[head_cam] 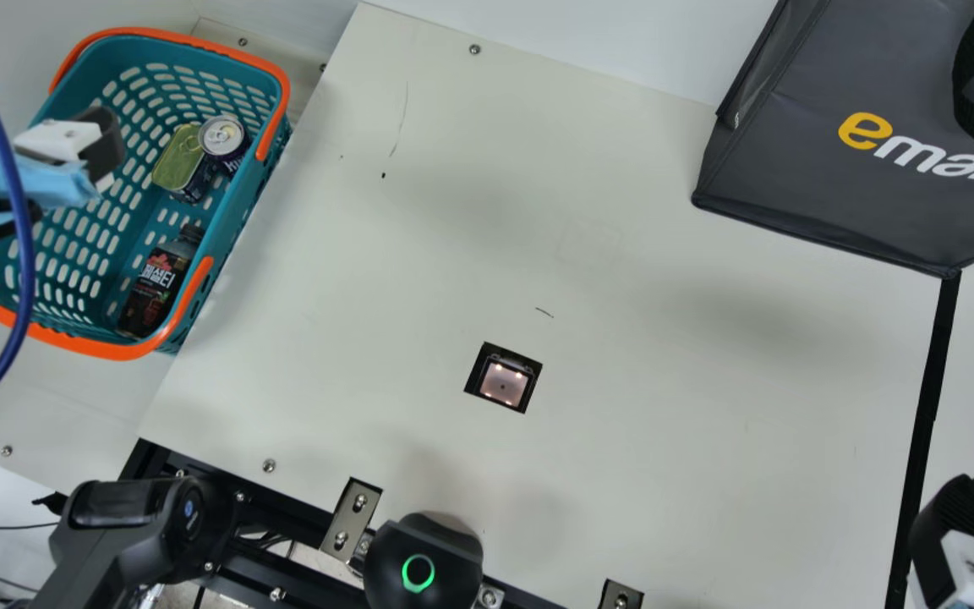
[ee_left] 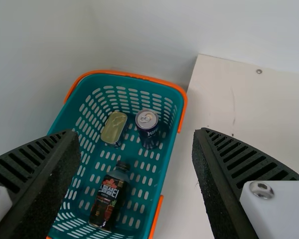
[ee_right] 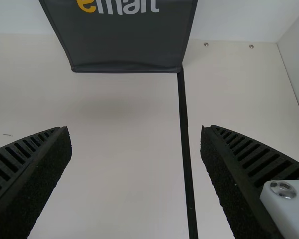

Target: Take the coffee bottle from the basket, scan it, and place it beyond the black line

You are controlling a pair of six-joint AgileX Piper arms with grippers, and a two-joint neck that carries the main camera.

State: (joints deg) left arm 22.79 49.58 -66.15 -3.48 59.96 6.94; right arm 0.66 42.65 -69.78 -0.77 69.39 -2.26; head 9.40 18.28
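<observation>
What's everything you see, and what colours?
Slatted plastic basket: 1, teal with orange, left of table
Labelled coffee bottle: 1, dark, in basket
Round metal can: 1, dark blue and silver, in basket
Flat metal tin: 1, gold-topped, beside can
Fabric bag: 1, dark grey, far right
Straight line: 1, black, right side
Square scanner window: 1, black-framed, mid-table
Round device: 1, black with green ring, near edge
Flat table: 1, cream, middle
Thick cable: 1, blue, far left
Ribbed left gripper: 1, black, by basket
Ribbed right gripper: 1, black, by line
</observation>
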